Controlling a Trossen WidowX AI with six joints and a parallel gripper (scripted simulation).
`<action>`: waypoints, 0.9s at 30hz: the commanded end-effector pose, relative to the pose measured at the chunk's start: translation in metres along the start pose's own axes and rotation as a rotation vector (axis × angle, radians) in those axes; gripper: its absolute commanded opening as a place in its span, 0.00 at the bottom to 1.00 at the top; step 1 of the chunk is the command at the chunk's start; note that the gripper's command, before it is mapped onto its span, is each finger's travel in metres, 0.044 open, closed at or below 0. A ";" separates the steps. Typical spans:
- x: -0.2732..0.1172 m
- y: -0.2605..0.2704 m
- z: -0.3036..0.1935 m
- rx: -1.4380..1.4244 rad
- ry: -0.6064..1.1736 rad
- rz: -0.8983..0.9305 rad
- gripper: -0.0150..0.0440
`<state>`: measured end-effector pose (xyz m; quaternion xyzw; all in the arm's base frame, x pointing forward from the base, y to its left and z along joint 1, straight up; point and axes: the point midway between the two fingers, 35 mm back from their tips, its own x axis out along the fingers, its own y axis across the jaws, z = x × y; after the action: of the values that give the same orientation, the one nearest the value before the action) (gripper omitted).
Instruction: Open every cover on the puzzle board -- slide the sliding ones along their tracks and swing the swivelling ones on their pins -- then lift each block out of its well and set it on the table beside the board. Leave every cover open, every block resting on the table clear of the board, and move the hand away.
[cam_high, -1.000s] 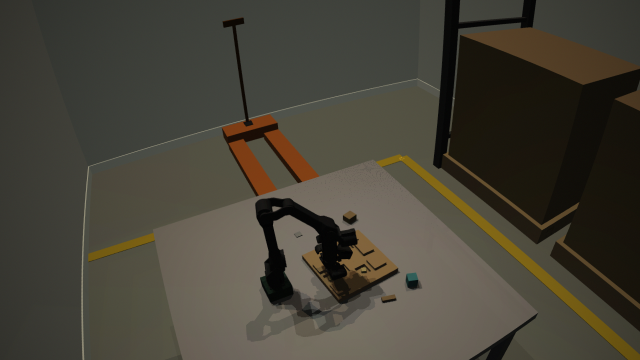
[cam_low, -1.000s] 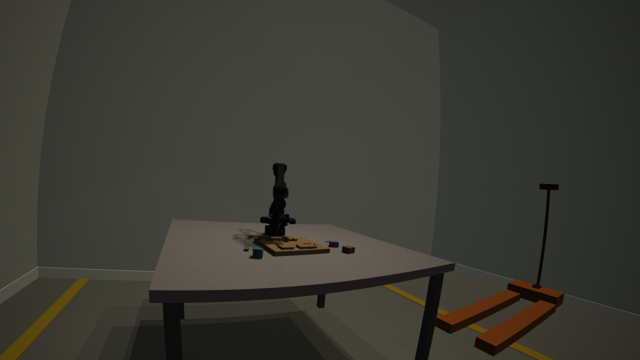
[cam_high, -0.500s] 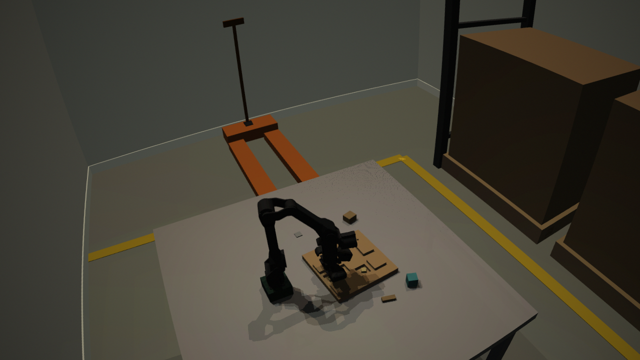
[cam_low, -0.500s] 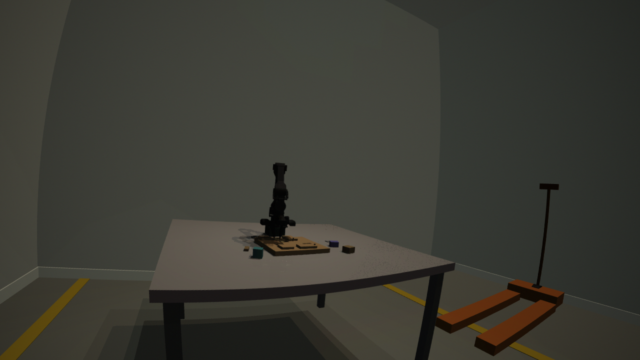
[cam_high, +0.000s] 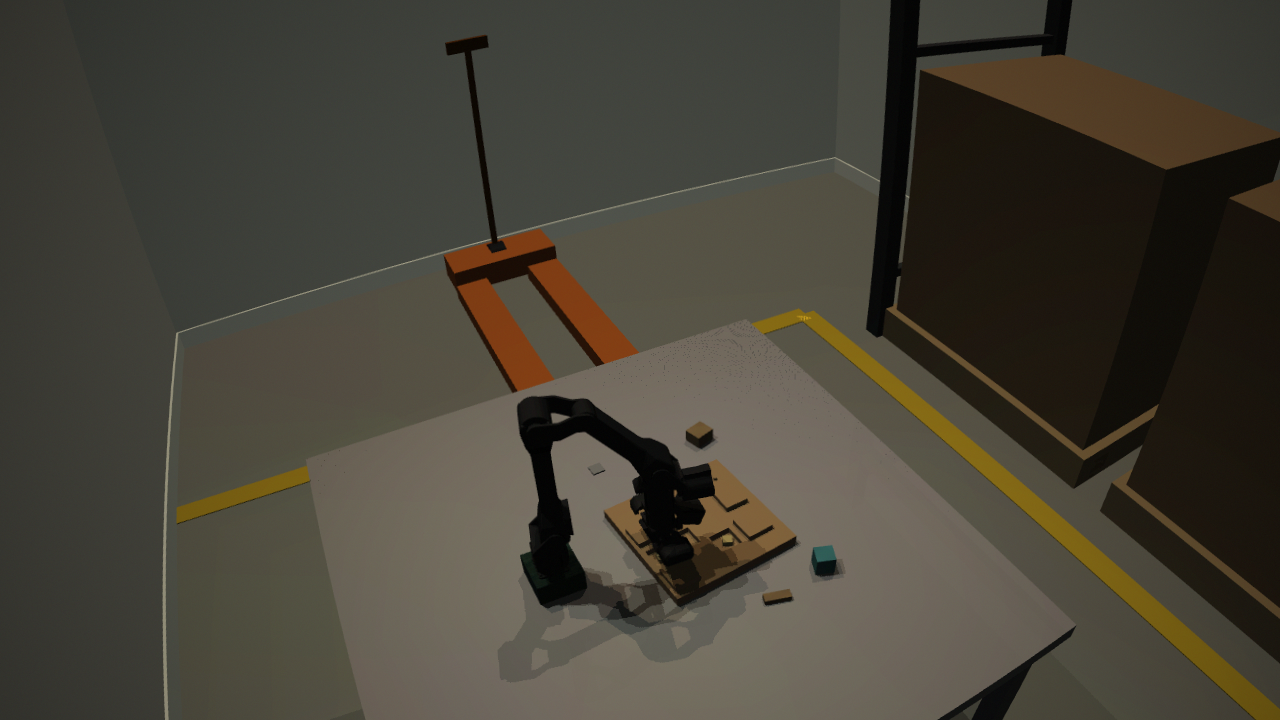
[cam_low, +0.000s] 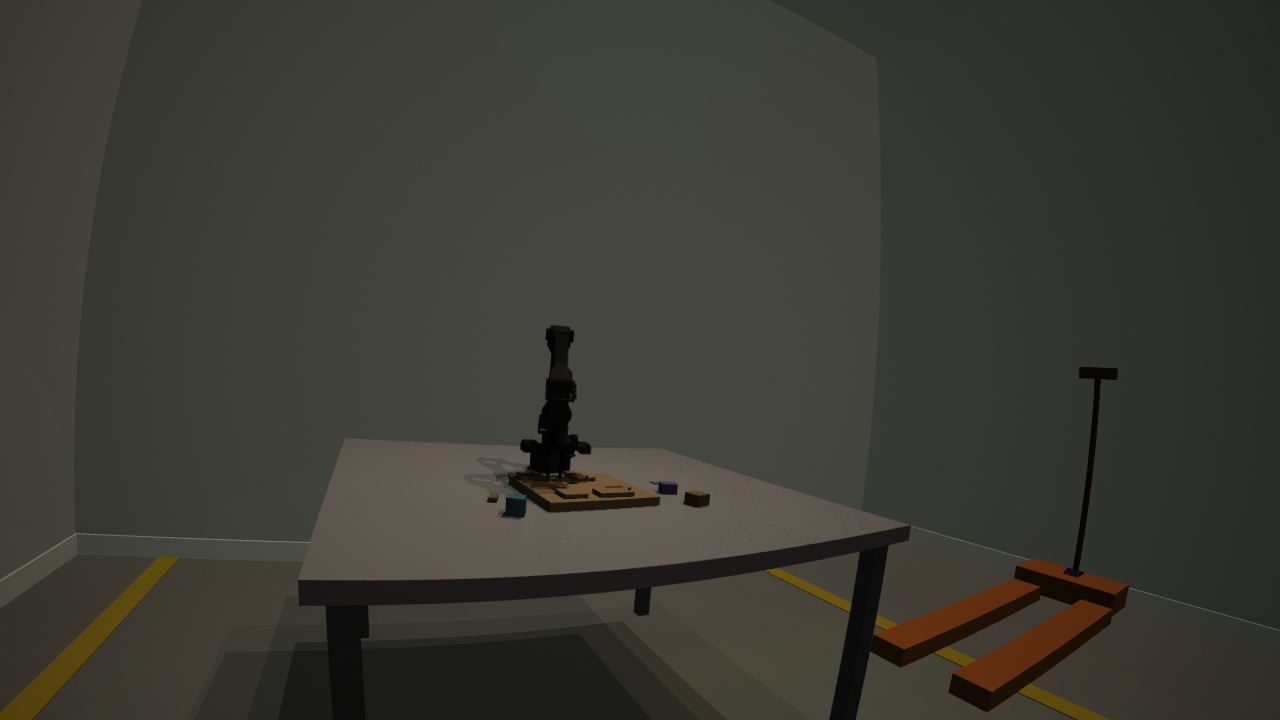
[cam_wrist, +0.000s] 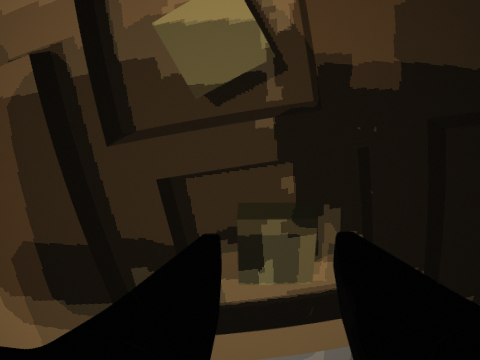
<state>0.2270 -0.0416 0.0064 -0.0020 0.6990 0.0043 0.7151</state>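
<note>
beneath the parted pincer (cam_high: 673, 562) (cam_low: 552, 474) (cam_wrist: 278, 250), yellowish block (cam_wrist: 276, 255) in open well (cam_wrist: 235, 192)

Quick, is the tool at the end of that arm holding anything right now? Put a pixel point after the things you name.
Tool (cam_high: 673, 562) (cam_low: 553, 475) (cam_wrist: 278, 250): partly open, holding nothing, a block (cam_wrist: 277, 255) between its fingers.

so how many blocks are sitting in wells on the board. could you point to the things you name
2 visible: a yellowish block (cam_high: 727, 540) (cam_wrist: 215, 50) turned askew near the wrist view's top, and a duller greenish block (cam_wrist: 277, 257) below it. Others may be hidden.
</note>
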 end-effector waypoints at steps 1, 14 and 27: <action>0.005 0.000 -0.002 0.006 0.005 -0.002 0.50; 0.006 0.000 0.000 0.000 0.002 0.000 0.44; 0.001 0.000 0.000 0.001 0.002 0.000 0.39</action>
<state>0.2253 -0.0412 0.0010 -0.0016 0.7012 0.0047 0.7130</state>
